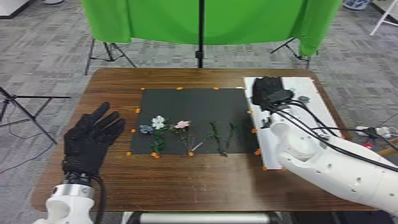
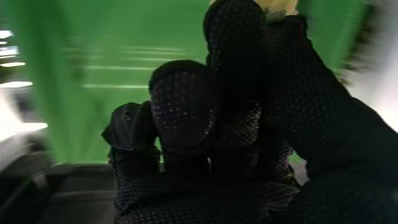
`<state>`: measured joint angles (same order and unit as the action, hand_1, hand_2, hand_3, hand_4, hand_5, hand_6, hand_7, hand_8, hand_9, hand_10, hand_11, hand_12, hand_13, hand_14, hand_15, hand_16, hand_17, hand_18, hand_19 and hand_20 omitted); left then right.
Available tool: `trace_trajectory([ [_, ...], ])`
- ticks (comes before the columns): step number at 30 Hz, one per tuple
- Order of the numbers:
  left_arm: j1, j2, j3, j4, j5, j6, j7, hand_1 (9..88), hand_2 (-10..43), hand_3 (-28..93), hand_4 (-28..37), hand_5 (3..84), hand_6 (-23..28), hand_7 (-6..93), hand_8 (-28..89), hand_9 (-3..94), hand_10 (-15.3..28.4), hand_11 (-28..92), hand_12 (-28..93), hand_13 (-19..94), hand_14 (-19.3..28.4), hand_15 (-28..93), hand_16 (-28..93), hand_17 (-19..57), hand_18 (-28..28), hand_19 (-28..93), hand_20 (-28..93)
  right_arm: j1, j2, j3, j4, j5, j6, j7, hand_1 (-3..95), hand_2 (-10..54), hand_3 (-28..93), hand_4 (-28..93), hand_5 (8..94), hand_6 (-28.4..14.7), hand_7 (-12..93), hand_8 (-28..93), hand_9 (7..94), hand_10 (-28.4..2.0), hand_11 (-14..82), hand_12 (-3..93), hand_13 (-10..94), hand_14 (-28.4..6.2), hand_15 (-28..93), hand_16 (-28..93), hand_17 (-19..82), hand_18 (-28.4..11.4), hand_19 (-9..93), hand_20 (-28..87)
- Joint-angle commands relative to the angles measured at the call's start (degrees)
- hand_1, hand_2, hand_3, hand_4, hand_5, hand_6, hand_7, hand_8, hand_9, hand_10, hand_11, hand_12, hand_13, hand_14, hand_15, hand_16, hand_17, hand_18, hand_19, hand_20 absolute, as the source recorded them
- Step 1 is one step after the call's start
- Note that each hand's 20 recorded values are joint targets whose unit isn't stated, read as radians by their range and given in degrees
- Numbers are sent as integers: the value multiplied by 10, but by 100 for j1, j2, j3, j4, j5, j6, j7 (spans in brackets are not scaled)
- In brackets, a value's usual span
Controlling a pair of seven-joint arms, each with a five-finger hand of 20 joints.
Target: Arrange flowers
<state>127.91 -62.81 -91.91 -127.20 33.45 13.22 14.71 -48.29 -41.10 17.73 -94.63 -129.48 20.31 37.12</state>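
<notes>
My right hand [image 1: 266,91] is over the white panel at the table's right. Seen from the right wrist, this hand [image 2: 240,115] pinches a pale yellow thing [image 2: 281,6] between thumb and finger; most of that thing is hidden. My left hand [image 1: 89,137] is over the table's left side, beside the black mat, its fingers straight. On the mat lie a blue flower [image 1: 147,129], a white flower [image 1: 158,122] and a pink flower [image 1: 182,124] with stems toward the front edge. Right of them lie two green stems [image 1: 216,136].
The black mat [image 1: 195,102] has orange marks round its edge. A small grey round thing [image 1: 305,99] is on the white panel [image 1: 318,116], right of my right hand. Beyond the brown table [image 1: 115,82] hangs a green cloth [image 1: 151,22] on a stand.
</notes>
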Motion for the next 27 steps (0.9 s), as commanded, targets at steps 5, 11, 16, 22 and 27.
trace_trajectory([
  [5, -11, -83, 45, 22, 55, -33, -152, 209, 102, 790, -283, 386, 109, 113, -91, 338, 207, 259, 100, 238, 272, 507, -98, -100, 250, 561, 100, -993, -1334, 423, -321, -642, -1076, -723, 518, -95, 700, -283, 890, 49, 146, 18, 927, -58, 219, 326, 742, -59, 730, 188, 295, -212, 932, 541],
  [11, -39, -102, 11, 21, 73, -19, -192, 209, 103, 790, -283, 386, 109, 113, -91, 338, 208, 258, 99, 238, 272, 507, -99, -100, 250, 561, 100, -1258, -1454, 518, -338, -692, -1128, -628, 515, -95, 701, -283, 882, 53, 144, 11, 916, -60, 244, 319, 736, -62, 739, 187, 290, -213, 931, 533],
  [16, -25, -92, 12, 19, 59, 5, -186, 209, 102, 792, -283, 385, 108, 114, -92, 338, 208, 259, 99, 238, 272, 507, -99, -100, 250, 561, 100, -1283, -1420, 449, -370, -841, -1142, -616, 504, -95, 702, -283, 857, 55, 144, 1, 893, -64, 274, 313, 717, -66, 749, 185, 279, -215, 929, 528],
  [22, -51, -87, 33, 27, 74, -22, -202, 210, 102, 791, -283, 383, 107, 115, -92, 338, 208, 259, 99, 239, 272, 508, -100, -100, 250, 561, 99, -1397, -1376, 617, -489, -1044, -1288, -760, 408, -95, 764, -283, 693, 48, 151, -114, 816, -78, 372, 265, 678, -76, 781, 175, 257, -221, 926, 541],
  [27, 40, -76, 18, -12, 71, 23, -177, 210, 102, 791, -283, 383, 107, 116, -92, 338, 209, 259, 99, 238, 271, 508, -99, -100, 249, 561, 100, -1618, -1345, 969, -674, -1049, -1432, -916, 356, -95, 800, -283, 640, 38, 156, -131, 775, -96, 460, 199, 660, -82, 797, 169, 245, -224, 920, 555],
])
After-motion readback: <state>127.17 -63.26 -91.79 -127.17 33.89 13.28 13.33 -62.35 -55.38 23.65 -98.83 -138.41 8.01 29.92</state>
